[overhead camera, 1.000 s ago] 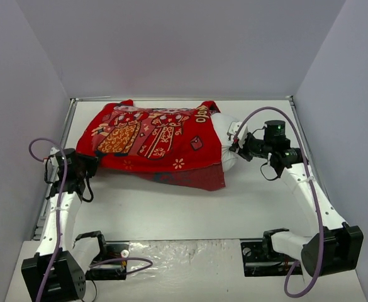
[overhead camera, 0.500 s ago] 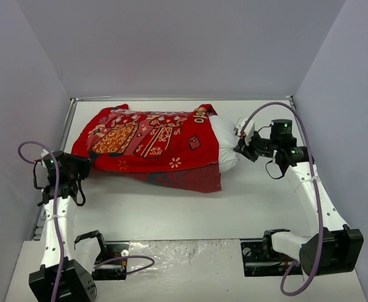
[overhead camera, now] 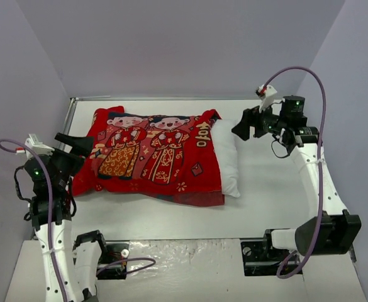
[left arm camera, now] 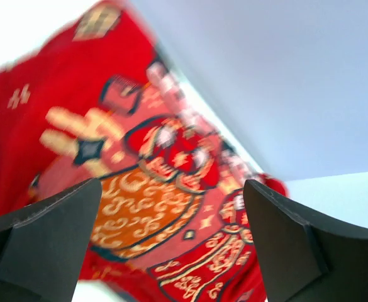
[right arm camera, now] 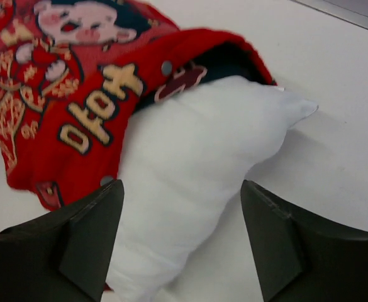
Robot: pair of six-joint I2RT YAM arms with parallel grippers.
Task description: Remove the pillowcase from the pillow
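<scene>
On a white table [overhead camera: 171,217] boxed in by grey walls [overhead camera: 171,50], the red pillowcase [overhead camera: 152,154] lies flat left of centre, the white pillow [overhead camera: 228,157] poking from its right-hand mouth, after the left gripper [left arm camera: 171,184] and right gripper [right arm camera: 182,185], clamped a second ago, parted and drew back empty.

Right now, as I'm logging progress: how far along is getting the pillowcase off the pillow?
Done: one end of the white pillow pokes out of the open end of the red pillowcase. In hand: nothing; the left gripper and right gripper are both open, holding nothing. Left: most of the pillow sits inside the case.
</scene>
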